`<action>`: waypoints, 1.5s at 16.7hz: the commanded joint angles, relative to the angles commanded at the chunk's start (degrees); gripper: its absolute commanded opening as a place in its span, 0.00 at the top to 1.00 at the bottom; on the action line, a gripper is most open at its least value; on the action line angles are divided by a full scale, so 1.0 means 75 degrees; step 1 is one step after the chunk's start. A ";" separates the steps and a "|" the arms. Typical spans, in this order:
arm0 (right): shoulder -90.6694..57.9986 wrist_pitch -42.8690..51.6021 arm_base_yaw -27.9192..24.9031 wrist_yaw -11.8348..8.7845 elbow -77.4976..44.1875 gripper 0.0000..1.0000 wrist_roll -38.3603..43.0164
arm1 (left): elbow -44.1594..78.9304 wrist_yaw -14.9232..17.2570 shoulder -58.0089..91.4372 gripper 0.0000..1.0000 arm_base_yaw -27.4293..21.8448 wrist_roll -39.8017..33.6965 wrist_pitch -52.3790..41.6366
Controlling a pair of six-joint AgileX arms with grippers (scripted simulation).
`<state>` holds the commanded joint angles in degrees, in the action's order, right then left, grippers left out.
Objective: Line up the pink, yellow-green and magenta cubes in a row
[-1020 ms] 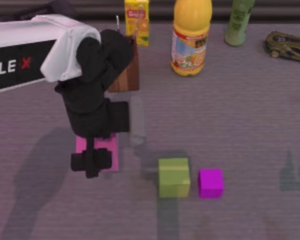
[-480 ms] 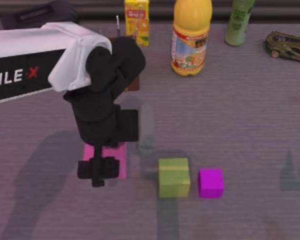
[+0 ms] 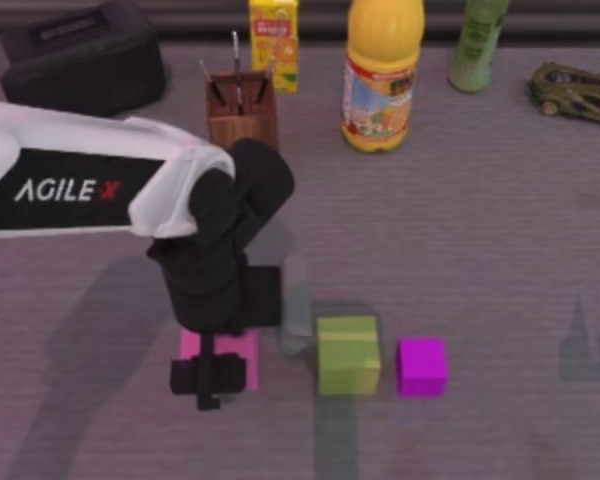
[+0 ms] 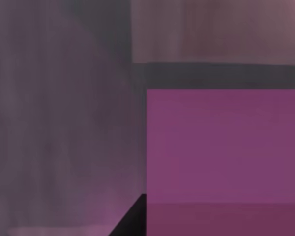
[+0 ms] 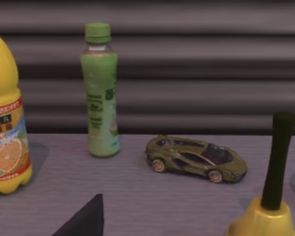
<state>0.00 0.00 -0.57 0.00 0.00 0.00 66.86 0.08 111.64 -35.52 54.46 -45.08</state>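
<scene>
The left arm (image 3: pixel 70 190), lettered "AGILE X", has its gripper (image 3: pixel 212 377) clamped on the pink cube (image 3: pixel 242 352).

We count three cubes: one pink cube (image 3: pixel 220 357), one yellow-green cube (image 3: pixel 348 354) and one magenta cube (image 3: pixel 421 366). We see two bottles, an orange juice bottle (image 3: pixel 383 72) and a green bottle (image 3: pixel 478 42). There is one juice carton (image 3: pixel 274 40), one pen holder (image 3: pixel 242 115), one toy car (image 3: pixel 575 93), one black case (image 3: pixel 78 56) and one bell (image 5: pixel 265 216)
</scene>
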 joint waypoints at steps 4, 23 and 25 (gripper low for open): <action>0.0000 0.0000 0.0000 0.0000 0.0000 0.00 0.0000 | -0.0020 -0.0001 0.0017 1.00 -0.0004 0.0002 0.0031; 0.0000 0.0000 0.0000 0.0000 0.0000 0.00 0.0000 | -0.0020 -0.0001 0.0017 0.00 -0.0004 0.0002 0.0031; 0.0000 0.0000 0.0000 0.0000 0.0000 0.00 0.0000 | -0.0020 -0.0001 0.0017 0.00 -0.0004 0.0002 0.0031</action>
<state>0.00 0.00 -0.57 0.00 0.00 0.00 66.71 0.08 111.77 -35.54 54.48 -44.85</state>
